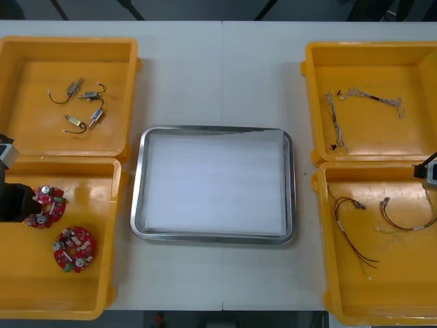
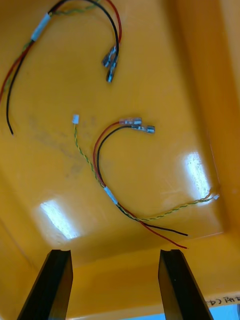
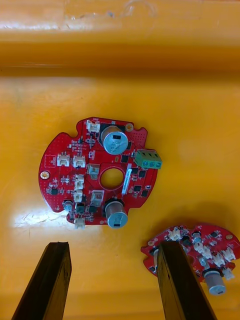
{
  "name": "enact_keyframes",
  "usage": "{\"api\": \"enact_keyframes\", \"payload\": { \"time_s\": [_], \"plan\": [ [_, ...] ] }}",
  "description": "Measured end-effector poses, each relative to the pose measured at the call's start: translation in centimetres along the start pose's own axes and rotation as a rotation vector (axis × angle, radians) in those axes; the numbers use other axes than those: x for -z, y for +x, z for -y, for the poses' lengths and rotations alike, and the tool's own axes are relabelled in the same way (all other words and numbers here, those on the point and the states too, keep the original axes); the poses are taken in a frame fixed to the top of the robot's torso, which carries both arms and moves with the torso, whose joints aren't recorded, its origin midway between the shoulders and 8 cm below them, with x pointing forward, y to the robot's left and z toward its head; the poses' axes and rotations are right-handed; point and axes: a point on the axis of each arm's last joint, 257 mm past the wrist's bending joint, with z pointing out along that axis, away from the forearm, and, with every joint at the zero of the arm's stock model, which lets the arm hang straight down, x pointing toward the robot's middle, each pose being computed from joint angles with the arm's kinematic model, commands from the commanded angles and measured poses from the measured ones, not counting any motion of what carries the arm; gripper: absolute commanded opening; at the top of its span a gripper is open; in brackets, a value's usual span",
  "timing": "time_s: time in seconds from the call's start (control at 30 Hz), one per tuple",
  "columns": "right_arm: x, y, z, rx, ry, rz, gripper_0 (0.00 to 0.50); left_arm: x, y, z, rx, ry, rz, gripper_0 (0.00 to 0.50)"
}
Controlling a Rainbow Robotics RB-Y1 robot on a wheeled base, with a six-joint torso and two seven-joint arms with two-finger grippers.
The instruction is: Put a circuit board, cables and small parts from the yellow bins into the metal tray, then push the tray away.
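Note:
My left gripper (image 1: 15, 202) hangs over the near left yellow bin (image 1: 41, 287), where two round red circuit boards (image 1: 46, 205) (image 1: 74, 248) lie. In the left wrist view the gripper (image 3: 112, 280) is open, with one board (image 3: 100, 172) flat just ahead of its fingers. The other board (image 3: 200, 255) is partly hidden behind one finger (image 3: 180, 280). My right gripper (image 1: 430, 174) is at the far edge of the near right bin (image 1: 396, 287). It (image 2: 115, 282) stands open above a red, black and yellow cable (image 2: 115, 170). The metal tray (image 1: 215, 184), white inside, holds nothing.
The far left bin (image 1: 41, 61) holds several small metal parts (image 1: 82, 102) with short wires. In the far right bin (image 1: 369, 68) lie two twisted greyish-white and black cables (image 1: 355, 96). A second red and black cable (image 2: 75, 30) lies farther from the right fingers.

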Motion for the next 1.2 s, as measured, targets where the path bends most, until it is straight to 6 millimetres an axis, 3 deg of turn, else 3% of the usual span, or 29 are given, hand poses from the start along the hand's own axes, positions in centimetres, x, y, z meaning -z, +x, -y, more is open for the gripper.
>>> {"api": "enact_keyframes", "payload": {
  "time_s": [0.3, 0.57, 0.73, 1.0, 1.2],
  "plan": [
    [-1.3, 1.1, 1.7, 0.16, 0.027, 0.043, 0.5, -2.3, 1.9, -0.6, -0.035, -0.021, -0.01, 0.5],
    [-2.6, 1.3, 2.6, 0.118, 0.097, 0.085, 0.5, -4.0, 3.0, -0.2, -0.012, -0.046, -0.009, 0.5],
    [-3.4, 2.1, 2.2, 0.102, 0.113, 0.084, 0.5, -4.0, 2.3, 0.0, 0.087, -0.05, 0.006, 0.5],
    [-4.3, 2.7, 2.0, 0.092, 0.14, 0.088, 0.5, -3.8, 1.5, 0.1, 0.08, -0.054, 0.025, 0.5],
    [-6.5, 2.9, 2.2, 0.07, 0.162, 0.106, 0.5, -4.0, 1.5, 0.4, 0.081, -0.047, 0.027, 0.5]
  ]
}}
